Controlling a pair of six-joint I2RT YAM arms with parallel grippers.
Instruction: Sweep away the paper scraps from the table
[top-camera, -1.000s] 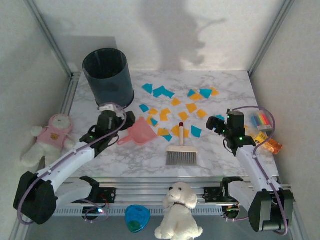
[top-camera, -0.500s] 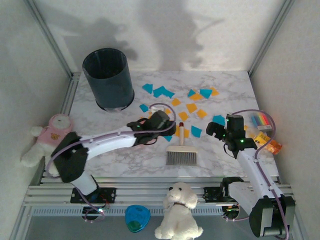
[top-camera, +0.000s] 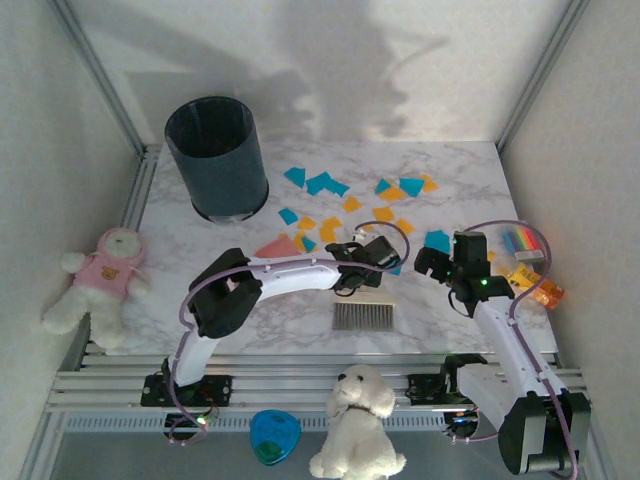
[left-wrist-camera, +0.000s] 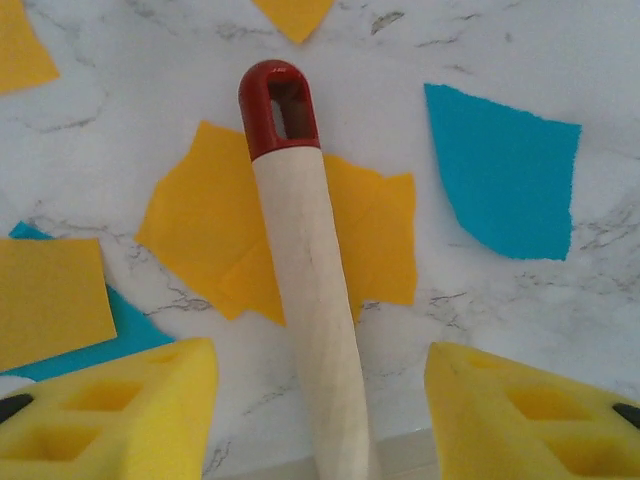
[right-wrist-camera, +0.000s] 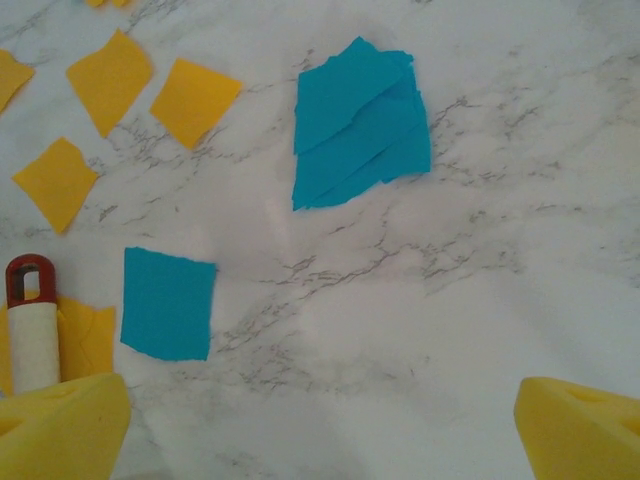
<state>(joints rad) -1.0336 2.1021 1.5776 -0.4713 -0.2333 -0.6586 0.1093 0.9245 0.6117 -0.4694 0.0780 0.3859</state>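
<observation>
Orange-yellow and teal paper scraps (top-camera: 383, 214) lie scattered over the middle of the marble table (top-camera: 470, 170). A brush (top-camera: 361, 315) lies near the front, handle pointing away. My left gripper (top-camera: 362, 262) reaches across to that handle. In the left wrist view the cream handle (left-wrist-camera: 305, 280) with its red tip runs between my yellow fingers (left-wrist-camera: 120, 410), a gap on each side; the gripper (left-wrist-camera: 322, 350) is closing. The handle rests on an orange scrap (left-wrist-camera: 200, 240). My right gripper (top-camera: 432, 252) hovers open (right-wrist-camera: 320, 390) over bare marble near two teal scraps (right-wrist-camera: 360, 120).
A pink dustpan (top-camera: 278, 246) lies left of the brush. A dark bin (top-camera: 217, 155) stands at the back left. A striped block (top-camera: 523, 242) and an orange toy (top-camera: 540, 290) sit at the right edge. Plush toys (top-camera: 105, 275) (top-camera: 357, 420) sit off the table.
My left arm has swung right from the pink dustpan to the brush handle, and its jaws have narrowed around it. The right arm has hardly moved.
</observation>
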